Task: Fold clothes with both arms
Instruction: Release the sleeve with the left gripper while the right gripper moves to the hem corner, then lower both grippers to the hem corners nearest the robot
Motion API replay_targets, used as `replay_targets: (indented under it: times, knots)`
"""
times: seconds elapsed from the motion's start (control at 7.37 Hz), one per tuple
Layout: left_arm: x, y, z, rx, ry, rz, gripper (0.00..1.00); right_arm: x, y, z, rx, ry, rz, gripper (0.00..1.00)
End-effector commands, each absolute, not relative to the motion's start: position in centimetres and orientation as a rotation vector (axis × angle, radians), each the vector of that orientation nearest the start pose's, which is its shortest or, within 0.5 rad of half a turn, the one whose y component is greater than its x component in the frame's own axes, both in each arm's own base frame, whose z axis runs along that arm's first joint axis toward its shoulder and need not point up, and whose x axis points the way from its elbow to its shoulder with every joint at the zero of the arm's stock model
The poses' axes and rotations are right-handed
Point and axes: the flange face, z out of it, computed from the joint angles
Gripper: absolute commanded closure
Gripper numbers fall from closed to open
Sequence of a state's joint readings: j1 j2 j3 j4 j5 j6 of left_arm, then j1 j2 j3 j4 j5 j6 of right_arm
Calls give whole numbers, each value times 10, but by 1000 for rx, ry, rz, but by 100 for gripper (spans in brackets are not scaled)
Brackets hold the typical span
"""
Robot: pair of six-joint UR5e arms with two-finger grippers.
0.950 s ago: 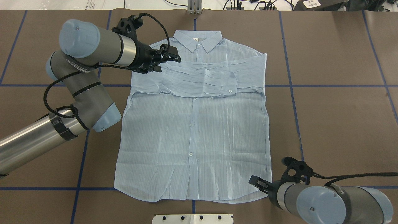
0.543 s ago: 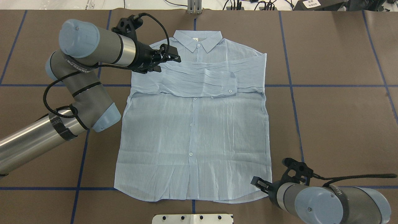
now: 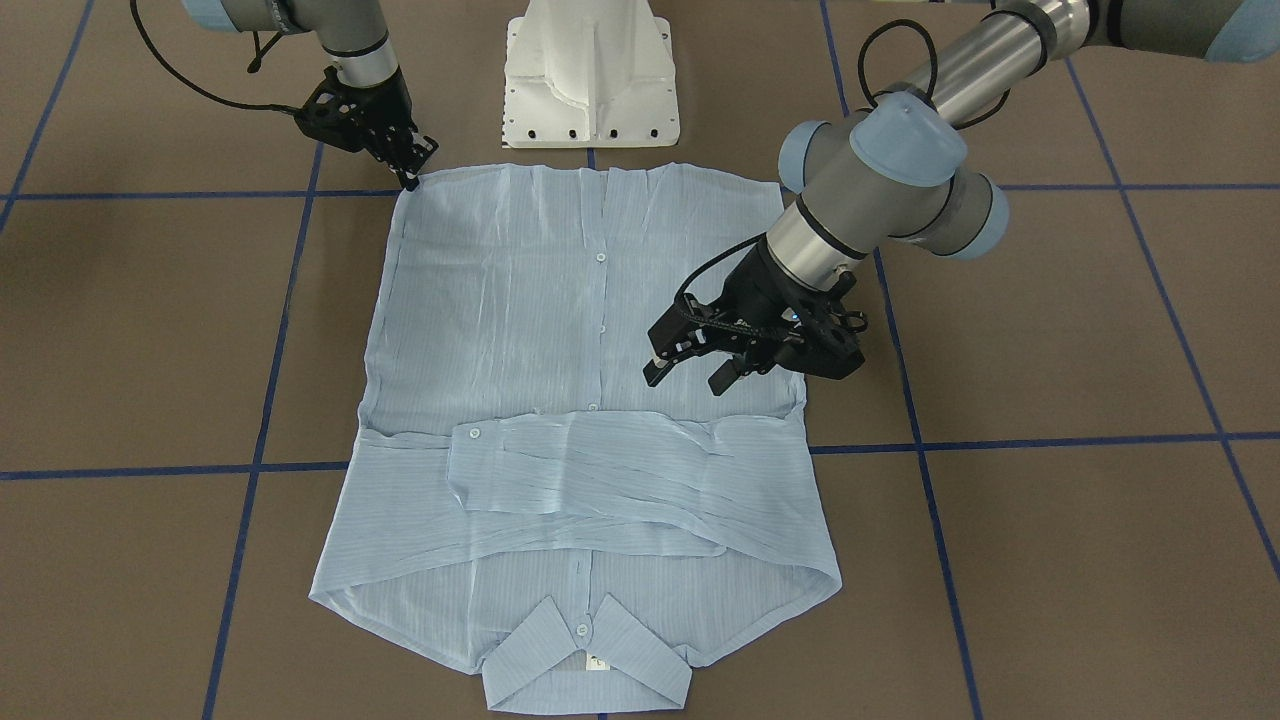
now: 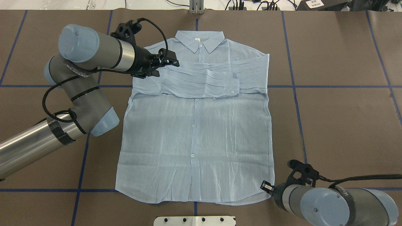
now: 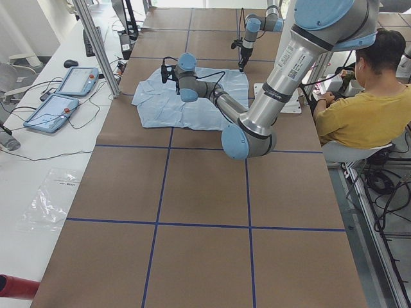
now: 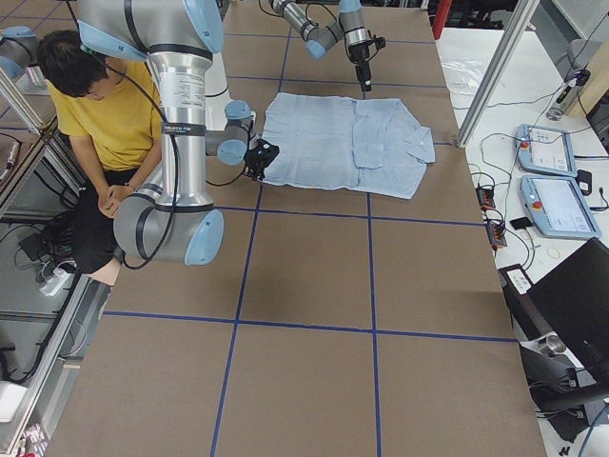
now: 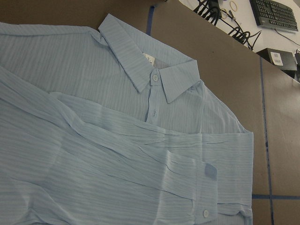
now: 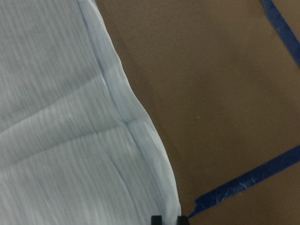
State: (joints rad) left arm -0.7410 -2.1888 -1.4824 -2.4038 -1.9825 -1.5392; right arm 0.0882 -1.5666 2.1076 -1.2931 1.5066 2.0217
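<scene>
The light-blue pinstriped shirt (image 4: 194, 138) lies flat and face up, collar (image 4: 200, 40) at the far side, with both sleeves folded across the chest (image 3: 600, 470). My left gripper (image 4: 169, 61) hovers open over the shirt's shoulder by the folded sleeve, its jaws apart and holding nothing (image 3: 700, 372). The left wrist view shows the collar (image 7: 152, 75) and a sleeve cuff (image 7: 206, 197). My right gripper (image 4: 266, 186) is down at the near hem corner (image 3: 410, 178). In the right wrist view its fingertips (image 8: 156, 219) sit close together, pinching the hem corner (image 8: 173, 206).
Brown table covering with blue tape lines (image 4: 295, 86) surrounds the shirt. The white pedestal base (image 3: 590, 75) stands just behind the hem. A seated person in a yellow top (image 5: 366, 109) is beside the table. Tablets and cables (image 5: 61, 96) lie past the table's far edge.
My right gripper has drawn back a little and dropped onto the hem corner. My left gripper has barely moved over the shoulder. The shirt has not moved.
</scene>
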Motion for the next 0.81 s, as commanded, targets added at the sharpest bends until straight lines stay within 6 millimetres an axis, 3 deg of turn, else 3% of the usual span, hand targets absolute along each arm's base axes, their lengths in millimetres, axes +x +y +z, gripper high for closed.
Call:
replay_targets:
  times: [0.0, 0.27, 0.41, 0.54, 0.68]
  knots:
    - [447, -503, 254, 99, 1370, -350, 8, -452, -182, 367, -114, -850, 532, 100]
    - [431, -401, 305, 50, 1307, -332, 9, -448, -186, 366, -117, -852, 537, 100]
    - [432, -339, 306, 31, 1196, -336, 10, -448, -187, 365, -117, -853, 540, 100]
    - [414, -298, 303, 28, 1123, -327, 10, -448, -187, 365, -116, -854, 541, 100]
    - [411, -267, 326, -26, 1075, -354, 10, -448, -187, 366, -115, -852, 541, 100]
